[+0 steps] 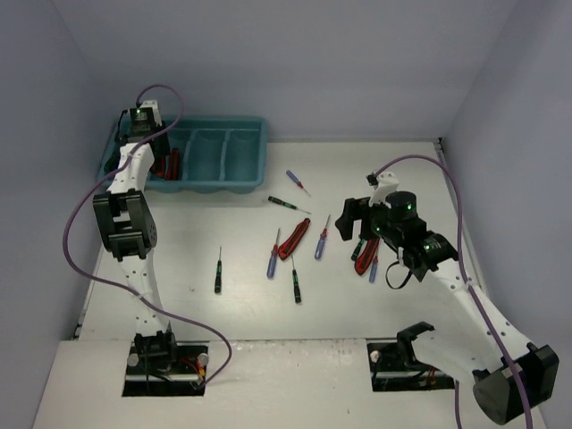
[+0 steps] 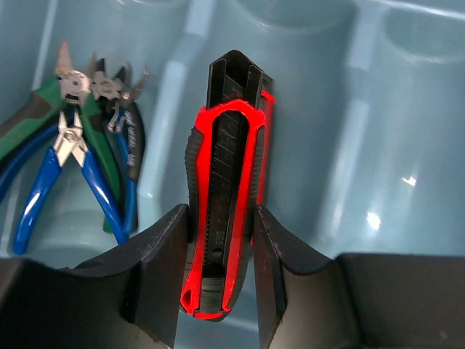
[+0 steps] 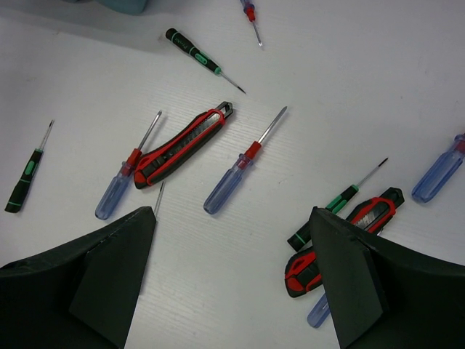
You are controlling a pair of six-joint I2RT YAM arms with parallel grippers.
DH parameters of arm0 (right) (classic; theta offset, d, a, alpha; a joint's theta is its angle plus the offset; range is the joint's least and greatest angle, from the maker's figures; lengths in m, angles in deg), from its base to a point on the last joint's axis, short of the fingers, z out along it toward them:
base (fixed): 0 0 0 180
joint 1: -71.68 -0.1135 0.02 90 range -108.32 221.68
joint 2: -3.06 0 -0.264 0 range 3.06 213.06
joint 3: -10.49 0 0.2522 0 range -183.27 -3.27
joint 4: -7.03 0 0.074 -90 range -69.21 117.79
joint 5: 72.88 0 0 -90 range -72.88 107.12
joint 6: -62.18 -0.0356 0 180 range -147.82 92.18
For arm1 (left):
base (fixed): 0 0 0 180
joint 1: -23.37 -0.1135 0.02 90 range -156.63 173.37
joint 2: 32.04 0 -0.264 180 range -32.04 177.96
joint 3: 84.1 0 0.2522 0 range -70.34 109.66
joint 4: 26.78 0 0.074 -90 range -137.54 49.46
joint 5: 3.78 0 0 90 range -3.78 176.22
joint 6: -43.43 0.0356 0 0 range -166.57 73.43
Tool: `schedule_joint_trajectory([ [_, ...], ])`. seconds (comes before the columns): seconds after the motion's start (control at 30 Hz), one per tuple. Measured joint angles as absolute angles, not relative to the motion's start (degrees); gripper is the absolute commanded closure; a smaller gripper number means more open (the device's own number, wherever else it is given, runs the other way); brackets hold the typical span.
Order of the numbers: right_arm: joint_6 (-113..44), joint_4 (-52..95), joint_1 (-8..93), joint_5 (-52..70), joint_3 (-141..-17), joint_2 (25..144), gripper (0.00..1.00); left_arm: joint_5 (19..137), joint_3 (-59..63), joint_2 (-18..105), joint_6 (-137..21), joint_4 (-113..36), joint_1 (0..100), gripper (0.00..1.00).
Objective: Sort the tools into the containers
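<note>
My left hand (image 2: 221, 243) grips a utility knife (image 2: 229, 182) over the tray (image 2: 407, 109); I see the right hand (image 3: 232, 236) wide open, empty.

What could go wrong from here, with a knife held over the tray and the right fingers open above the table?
1. The knife in the left fingers hangs near the divider beside the pliers; released off-centre, it might straddle it or join them.
2. By the right fingers, a second knife and a green screwdriver lie bunched together; a grab there may catch both.
</note>
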State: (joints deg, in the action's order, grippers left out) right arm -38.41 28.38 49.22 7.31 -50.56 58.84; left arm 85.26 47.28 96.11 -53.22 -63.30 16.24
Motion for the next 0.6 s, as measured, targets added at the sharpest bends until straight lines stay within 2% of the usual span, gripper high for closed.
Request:
schedule_joint_trajectory([
  [0.07,-38.41,28.39,49.22,7.44,-50.56,59.19,0.15,84.76,48.36,97.31,-54.03,-62.77,15.57,0.86],
  [0.17,-38.38,28.38,49.22,7.74,-50.56,59.76,0.15,84.53,49.92,99.08,-54.49,-62.13,14.88,0.7],
  [0.2,-38.39,28.37,49.22,7.8,-50.56,59.97,0.15,84.53,50.21,99.62,-54.49,-61.91,14.79,0.61],
  [0.33,-38.4,28.36,49.22,7.93,-50.56,60.78,0.15,84.62,50.43,101.14,-53.99,-61.27,14.78,0.43],
  [0.47,-38.38,28.36,49.22,7.95,-50.56,61.58,0.15,84.61,50.43,101.48,-52.74,-61.12,14.91,0.32],
  [0.6,-38.35,28.39,49.22,7.97,-50.56,62.05,0.15,84.61,50.29,101.13,-51.9,-60.78,15.08,0.3],
])
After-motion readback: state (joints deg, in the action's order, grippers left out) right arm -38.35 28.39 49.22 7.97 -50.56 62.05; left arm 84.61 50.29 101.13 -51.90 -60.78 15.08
